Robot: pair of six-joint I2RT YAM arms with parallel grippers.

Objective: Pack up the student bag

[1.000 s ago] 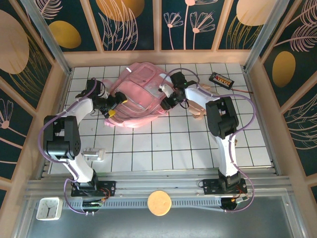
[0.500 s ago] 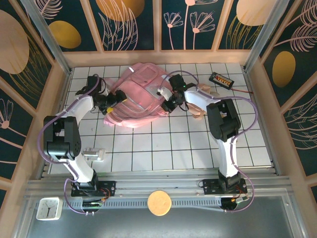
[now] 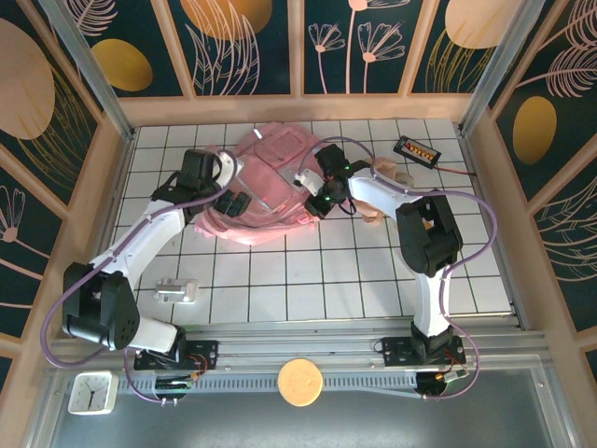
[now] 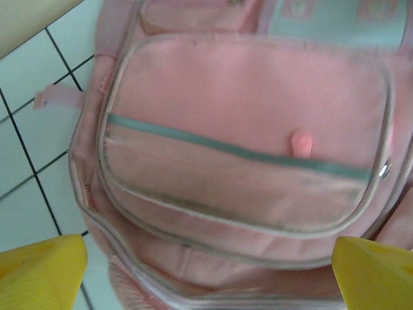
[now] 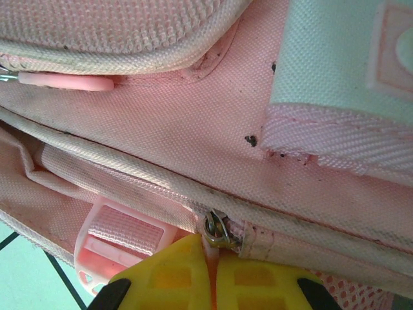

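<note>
Soft pink fabric backpack [image 3: 266,182] lies far-centre on tiled table [image 3: 308,271]. Right gripper [image 5: 213,271] pinches its zip pull [image 5: 217,234]; left gripper [image 4: 206,271] spread wide, empty, over pocket [image 4: 245,135]. Beige pouch [image 3: 374,212] outside: packing likely unfinished.

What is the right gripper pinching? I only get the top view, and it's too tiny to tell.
Observer: The right gripper is shut on the zip pull of the bag.
Operator: Is the left gripper holding something too?
Observer: No. The left gripper grips nothing: its yellow fingers stand wide open, with the bag's front pocket between them.
</note>
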